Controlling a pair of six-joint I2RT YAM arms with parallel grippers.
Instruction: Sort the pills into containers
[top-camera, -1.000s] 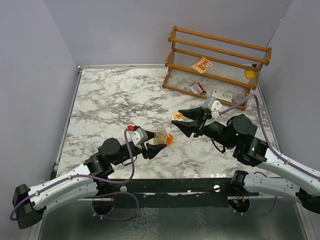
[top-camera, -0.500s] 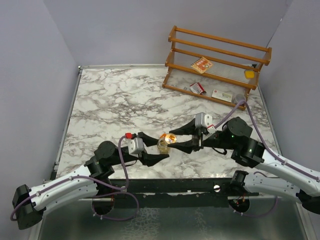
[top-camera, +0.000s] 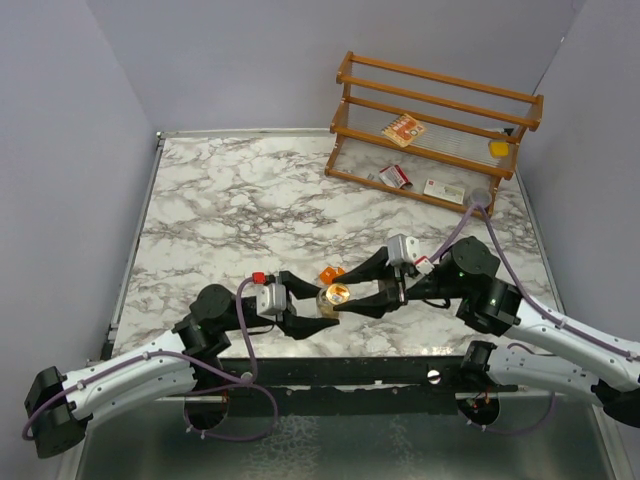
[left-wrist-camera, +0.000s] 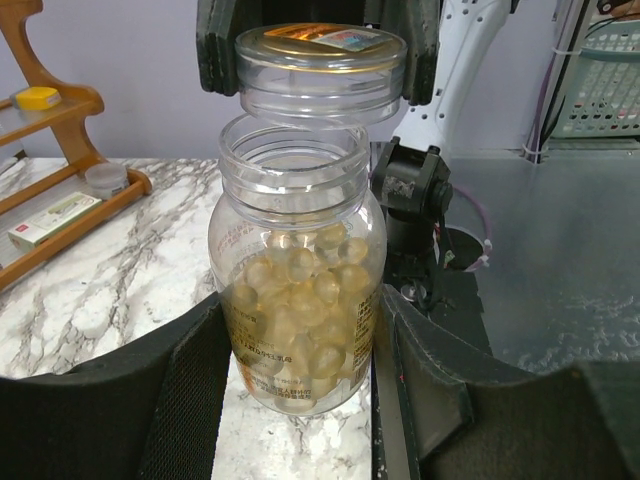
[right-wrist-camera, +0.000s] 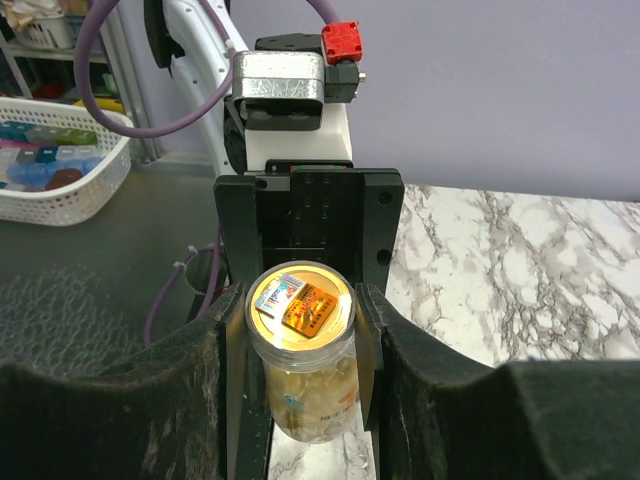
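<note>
A clear jar (left-wrist-camera: 298, 290) of pale yellow pills (left-wrist-camera: 300, 300) stands upright, and my left gripper (left-wrist-camera: 300, 315) is shut on its lower body. Its gold-topped clear lid (left-wrist-camera: 320, 65) hovers just above the threaded neck with a thin gap between them. My right gripper (right-wrist-camera: 302, 305) is shut on that lid (right-wrist-camera: 300, 300), with the jar (right-wrist-camera: 305, 400) showing beneath it. From above, the two grippers, left (top-camera: 315, 300) and right (top-camera: 357, 292), meet nose to nose at the jar (top-camera: 335, 296) near the table's front. The small orange box (top-camera: 329, 274) lies on the marble just behind the jar.
A wooden rack (top-camera: 440, 120) stands at the back right with red-and-white packets (top-camera: 404, 129) and a yellow item (top-camera: 498, 148). A clear round tub (top-camera: 478, 196) sits at its right end. The table's front edge (top-camera: 330, 355) runs close below the grippers.
My right gripper has carried the lid down and left until it sits over the jar. My left gripper has brought the jar nearer and to the right, away from the orange box.
</note>
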